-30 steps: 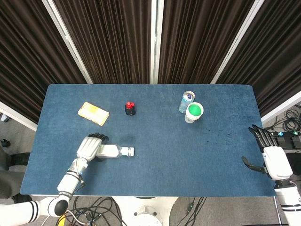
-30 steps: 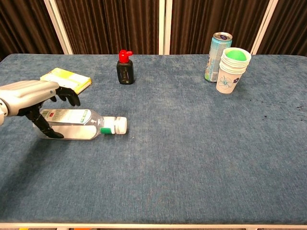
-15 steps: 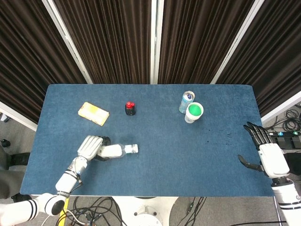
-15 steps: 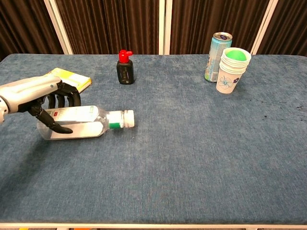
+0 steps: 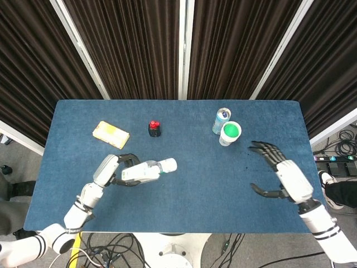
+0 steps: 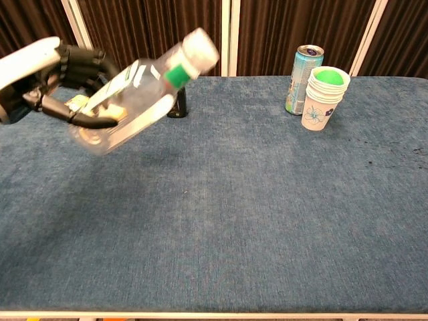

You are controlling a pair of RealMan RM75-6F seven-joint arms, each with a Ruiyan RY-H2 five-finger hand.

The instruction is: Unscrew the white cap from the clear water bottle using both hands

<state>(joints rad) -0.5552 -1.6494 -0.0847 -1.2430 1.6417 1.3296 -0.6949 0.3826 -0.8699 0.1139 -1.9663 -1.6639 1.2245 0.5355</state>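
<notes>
My left hand [image 5: 114, 170] [image 6: 63, 83] grips the clear water bottle [image 5: 146, 170] [image 6: 137, 93] around its body and holds it above the table, tilted with the neck up and to the right. The white cap [image 5: 171, 164] [image 6: 200, 47] sits on the neck above a green band. My right hand [image 5: 284, 177] hovers over the right part of the table with fingers spread, holding nothing, well apart from the bottle. The chest view does not show the right hand.
A yellow packet [image 5: 110, 134] lies at the back left. A small black bottle with a red top [image 5: 154, 128] stands behind the held bottle. A drink can [image 5: 221, 120] [image 6: 304, 70] and stacked paper cups [image 5: 230, 133] [image 6: 324, 97] stand at the back right.
My left hand has lifted the bottle off the table and tilted it cap-up toward the middle. My right hand has moved in from the table's right edge toward the centre.
</notes>
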